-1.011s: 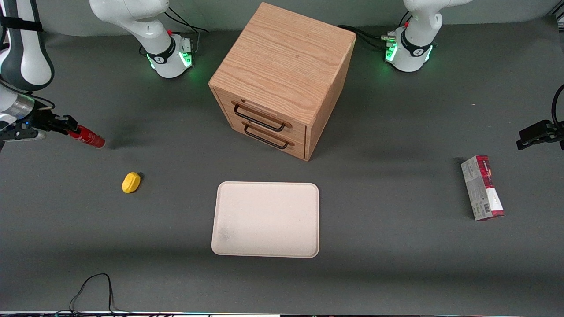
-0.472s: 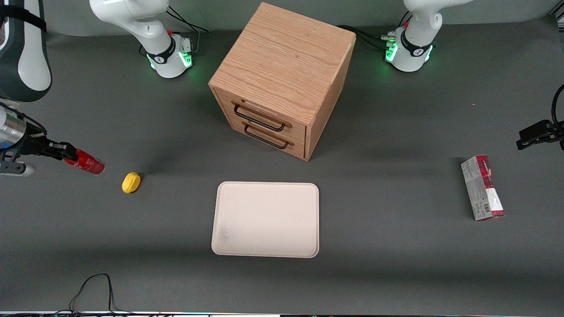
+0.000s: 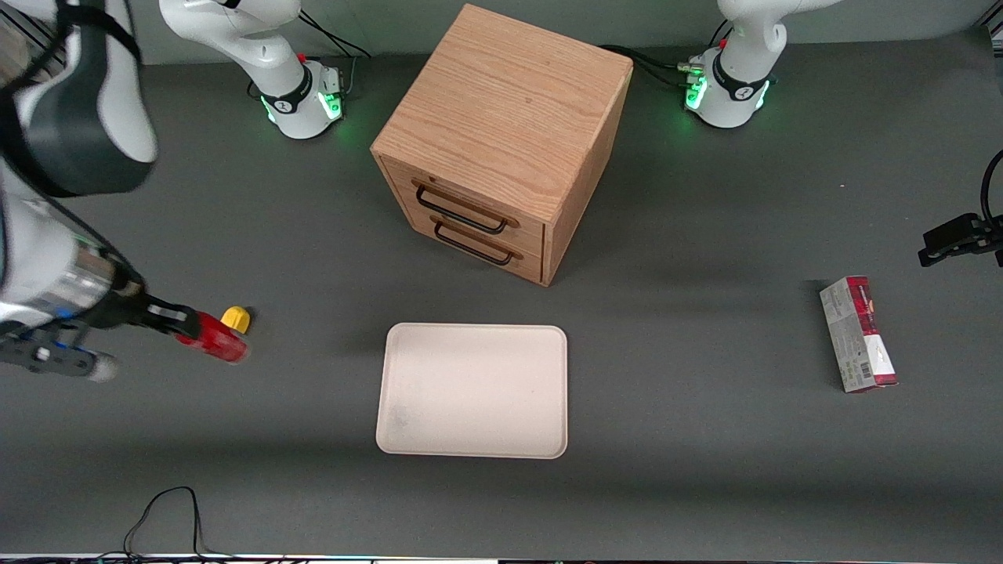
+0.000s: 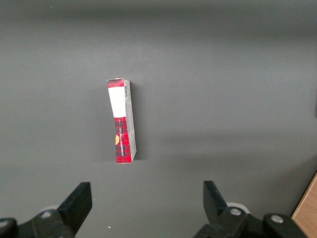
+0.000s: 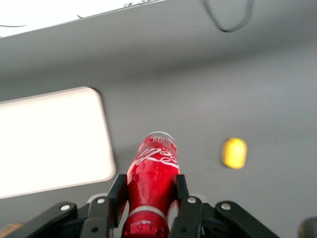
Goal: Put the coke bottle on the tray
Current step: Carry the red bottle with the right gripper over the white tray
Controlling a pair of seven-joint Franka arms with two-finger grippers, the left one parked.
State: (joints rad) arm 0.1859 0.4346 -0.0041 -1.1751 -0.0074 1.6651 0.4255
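Right wrist view shows the gripper [image 5: 148, 196] with jaws pinching the coke bottle [image 5: 152, 183], apparently carried above the surface [image 3: 705, 470]. It is near the yellow object [image 3: 235, 318], not yet over the tray [image 3: 472, 390]; transfer and release remain.

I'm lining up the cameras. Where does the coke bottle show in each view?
Front view: bottle held in the end effector, toward the working arm's end, overlapping the yellow object.
Right wrist view: bottle clamped between the fingers.
Left wrist view: not in it.
Shared landmark: tray.
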